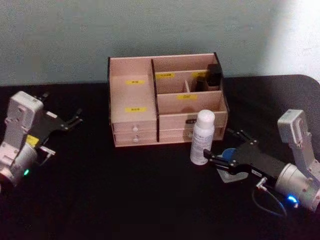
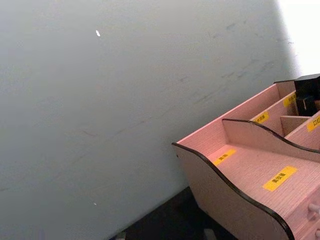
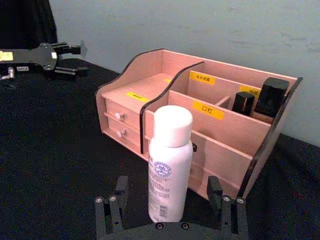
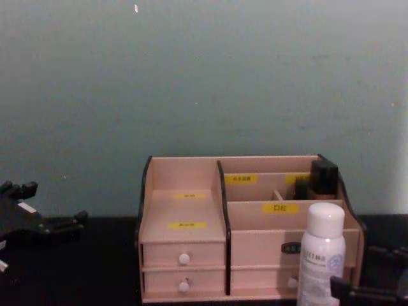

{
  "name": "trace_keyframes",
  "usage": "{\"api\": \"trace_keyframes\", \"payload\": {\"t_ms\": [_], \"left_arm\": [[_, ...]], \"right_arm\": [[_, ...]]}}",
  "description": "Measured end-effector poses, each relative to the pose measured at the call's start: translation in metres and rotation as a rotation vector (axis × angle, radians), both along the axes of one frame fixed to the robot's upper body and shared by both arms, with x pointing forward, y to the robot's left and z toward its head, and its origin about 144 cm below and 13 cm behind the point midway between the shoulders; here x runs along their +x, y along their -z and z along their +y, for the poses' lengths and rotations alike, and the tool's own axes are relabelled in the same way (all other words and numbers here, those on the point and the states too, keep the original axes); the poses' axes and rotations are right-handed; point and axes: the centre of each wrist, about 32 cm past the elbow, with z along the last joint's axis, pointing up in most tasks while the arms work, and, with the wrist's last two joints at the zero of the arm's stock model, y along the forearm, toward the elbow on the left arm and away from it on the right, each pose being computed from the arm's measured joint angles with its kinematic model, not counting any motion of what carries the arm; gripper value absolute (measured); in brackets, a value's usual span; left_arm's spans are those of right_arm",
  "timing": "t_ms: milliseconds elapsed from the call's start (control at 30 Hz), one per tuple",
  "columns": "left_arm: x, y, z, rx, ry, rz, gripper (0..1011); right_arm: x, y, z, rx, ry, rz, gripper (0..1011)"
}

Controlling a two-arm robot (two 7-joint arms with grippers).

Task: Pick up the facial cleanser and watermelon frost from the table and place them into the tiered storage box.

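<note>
The tiered storage box (image 1: 131, 107) stands at the back middle of the black table, drawers facing me; it also appears as the storage box (image 3: 150, 75), the box (image 4: 185, 201) and the box (image 2: 240, 165). A white bottle with a white cap (image 1: 202, 137), which I take for the facial cleanser, stands upright in front of the box's right half. My right gripper (image 1: 225, 146) is open, its fingers either side of the bottle (image 3: 169, 165) without holding it. A small flat item with a blue patch (image 1: 230, 156), possibly the watermelon frost, lies under that gripper. My left gripper (image 1: 76, 119) hovers open at the far left.
Two black items (image 1: 214, 75) stand in the box's back right compartment. A grey wall rises right behind the box. Bare black tabletop (image 1: 115, 190) stretches in front of the box and between the two arms.
</note>
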Motion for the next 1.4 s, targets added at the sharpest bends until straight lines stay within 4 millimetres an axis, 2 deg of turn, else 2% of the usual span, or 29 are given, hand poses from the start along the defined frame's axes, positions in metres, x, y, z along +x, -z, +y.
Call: {"api": "trace_keyframes", "payload": {"t_ms": [533,1400], "left_arm": [[0.000,0.000,0.000,0.000,0.000,0.000,1001],[0.000,0.000,0.000,0.000,0.000,0.000,1001]], "right_arm": [[0.019,0.004,0.010,0.005,-0.008,0.014,1002],[0.036,0.005,0.019,0.018,-0.011,0.016,1003]]}}
